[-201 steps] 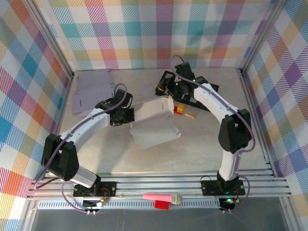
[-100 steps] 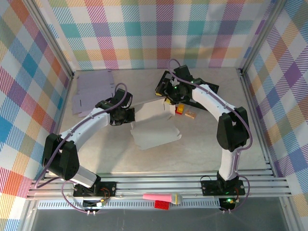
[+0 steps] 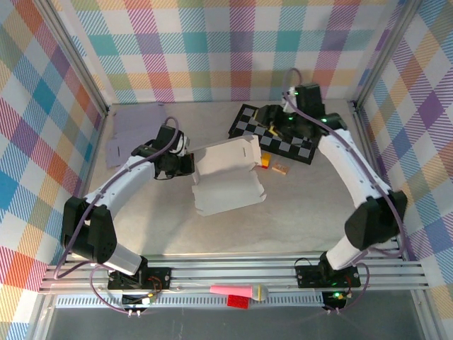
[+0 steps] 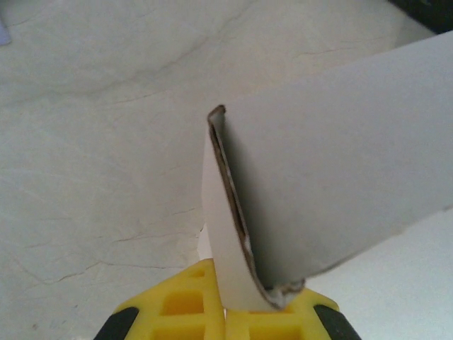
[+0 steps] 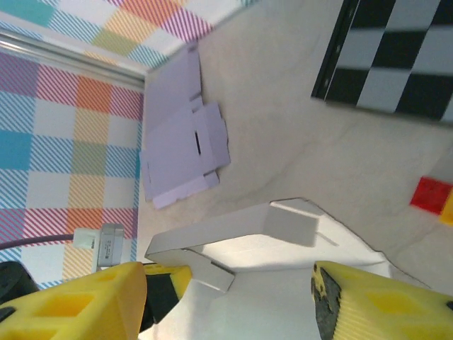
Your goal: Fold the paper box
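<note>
Top external view: part-folded paper box [image 3: 228, 177] at table centre. Left gripper [image 3: 182, 163] clenched on box's left edge. Right gripper [image 5: 230, 287] released, jaws spread, clear of box, near checkerboard mat [image 3: 287, 142].

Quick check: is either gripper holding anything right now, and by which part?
The left gripper pinches the paper box by a folded flap's edge; the right gripper is open, holding nothing.

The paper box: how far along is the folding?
Partly done. One panel of the paper box is raised, while its near panel lies flat. The left gripper pinches a folded edge; the right gripper is open, off the box. Remaining walls are left.
</note>
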Available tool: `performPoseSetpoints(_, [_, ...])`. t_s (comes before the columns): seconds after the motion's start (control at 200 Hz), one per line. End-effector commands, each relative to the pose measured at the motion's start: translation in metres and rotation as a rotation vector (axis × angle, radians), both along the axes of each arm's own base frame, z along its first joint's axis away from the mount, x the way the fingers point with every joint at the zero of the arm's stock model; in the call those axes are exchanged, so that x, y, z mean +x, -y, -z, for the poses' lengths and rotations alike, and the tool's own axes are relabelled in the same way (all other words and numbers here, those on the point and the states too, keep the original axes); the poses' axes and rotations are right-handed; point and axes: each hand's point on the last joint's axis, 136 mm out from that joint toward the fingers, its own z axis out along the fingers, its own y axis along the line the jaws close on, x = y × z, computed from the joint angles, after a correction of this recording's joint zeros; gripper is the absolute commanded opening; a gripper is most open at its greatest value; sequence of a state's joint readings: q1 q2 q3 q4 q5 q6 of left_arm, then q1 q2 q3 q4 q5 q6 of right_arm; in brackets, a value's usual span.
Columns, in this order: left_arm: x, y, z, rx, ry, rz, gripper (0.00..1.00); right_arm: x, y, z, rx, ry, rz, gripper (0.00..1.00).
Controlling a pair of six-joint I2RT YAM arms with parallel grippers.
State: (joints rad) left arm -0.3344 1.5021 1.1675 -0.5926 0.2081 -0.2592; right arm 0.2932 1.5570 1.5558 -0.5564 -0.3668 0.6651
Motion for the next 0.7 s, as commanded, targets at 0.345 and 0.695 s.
performPoseSetpoints(0.345, [0.018,0.023,-0.035,-0.250,-0.026,0.172,0.00,0.000,0.047,0.045,0.107,0.072,-0.154,0.60])
performPoseSetpoints(0.695, [0.012,0.022,-0.036,-0.300,-0.062,0.197,0.00,-0.014,0.033,0.052,0.183,0.128,-0.326,0.56])
